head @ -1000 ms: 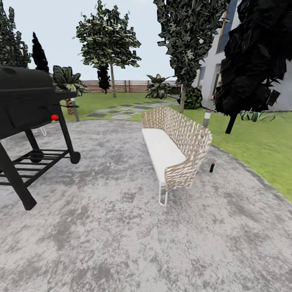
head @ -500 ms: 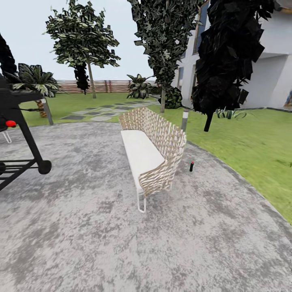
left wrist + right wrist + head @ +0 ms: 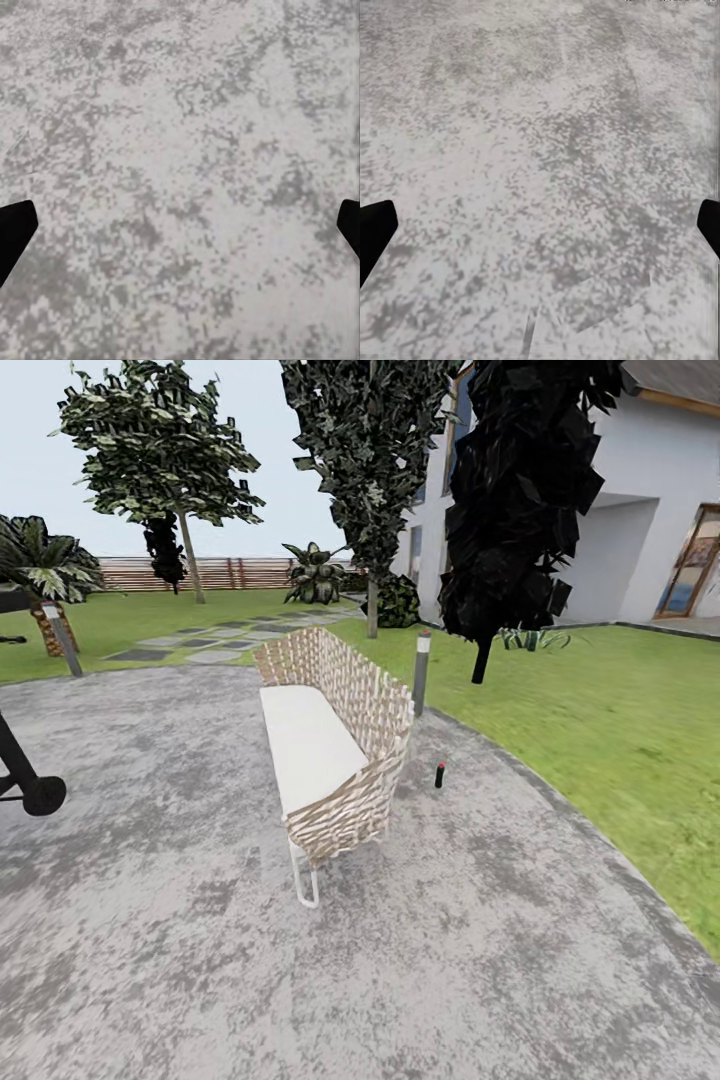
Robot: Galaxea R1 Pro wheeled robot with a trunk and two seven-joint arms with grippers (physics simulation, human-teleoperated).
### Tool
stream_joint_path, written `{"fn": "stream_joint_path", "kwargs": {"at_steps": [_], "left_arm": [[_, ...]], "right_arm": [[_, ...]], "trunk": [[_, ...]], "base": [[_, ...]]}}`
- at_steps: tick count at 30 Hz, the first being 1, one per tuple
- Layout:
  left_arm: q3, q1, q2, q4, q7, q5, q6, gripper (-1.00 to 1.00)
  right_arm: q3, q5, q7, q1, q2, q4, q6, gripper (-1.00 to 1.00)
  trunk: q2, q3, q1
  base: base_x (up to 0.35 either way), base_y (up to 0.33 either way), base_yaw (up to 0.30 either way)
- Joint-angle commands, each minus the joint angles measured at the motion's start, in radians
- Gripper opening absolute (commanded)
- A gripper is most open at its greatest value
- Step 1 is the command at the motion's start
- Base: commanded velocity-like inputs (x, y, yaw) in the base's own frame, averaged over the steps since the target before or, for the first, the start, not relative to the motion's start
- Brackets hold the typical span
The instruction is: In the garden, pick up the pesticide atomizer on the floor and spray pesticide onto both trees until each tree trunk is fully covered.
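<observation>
We're out on a grey mottled stone patio (image 3: pixel 180 960) with lawn (image 3: pixel 600 740) curving round it and a white house (image 3: pixel 640 510) behind. The pesticide atomizer (image 3: pixel 439 774), a small dark bottle with a red top, stands upright on the paving just beside the back of the wicker bench (image 3: pixel 335 750), near where stone meets grass. Compared with a second ago the whole head view has slid: the bench and bottle have drifted toward the left of the picture and the black grill (image 3: pixel 30 780) has nearly left at the edge, only a leg and wheel showing. That's the camera turning, not the things moving, so we'd say we're swinging round to face the bottle, with pickup not yet begun. Beyond it, two trees with pale bare trunks stand on the grass, one close behind the bench (image 3: pixel 372 605) and one further off by the slat fence (image 3: pixel 190 565); the near-black column tree (image 3: pixel 520 490) isn't one of ours. As for the tools, both wrist views look straight down on bare paving: the left tool (image 3: pixel 180 225) and the right tool (image 3: pixel 540 225) each show dark fingertips at opposite edges of the picture, so both are spread wide and holding nothing. The bottle is well apart from both, so we'd guess more driving first.
</observation>
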State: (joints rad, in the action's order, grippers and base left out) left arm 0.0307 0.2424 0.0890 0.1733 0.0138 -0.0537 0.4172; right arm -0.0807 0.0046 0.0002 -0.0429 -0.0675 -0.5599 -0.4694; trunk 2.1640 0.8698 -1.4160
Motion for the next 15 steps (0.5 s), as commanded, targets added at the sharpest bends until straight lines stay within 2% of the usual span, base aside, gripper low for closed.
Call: {"fn": "stream_joint_path", "kwargs": {"at_steps": [1, 15], "left_arm": [[0.0, 0.0, 0.0, 0.0, 0.0, 0.0, 0.0, 1.0], [0.0, 0.0, 0.0, 0.0, 0.0, 0.0, 0.0, 1.0]], "right_arm": [[0.001, 0.001, 0.0, 0.0, 0.0, 0.0, 0.0, 1.0], [0.001, 0.0, 0.001, 0.0, 0.0, 0.033, 0.0, 1.0]], "trunk": [[0.0, 0.0, 0.0], [0.0, 0.0, 0.0]], "base": [[0.237, -0.213, -0.007], [0.237, -0.214, -0.001]]}}
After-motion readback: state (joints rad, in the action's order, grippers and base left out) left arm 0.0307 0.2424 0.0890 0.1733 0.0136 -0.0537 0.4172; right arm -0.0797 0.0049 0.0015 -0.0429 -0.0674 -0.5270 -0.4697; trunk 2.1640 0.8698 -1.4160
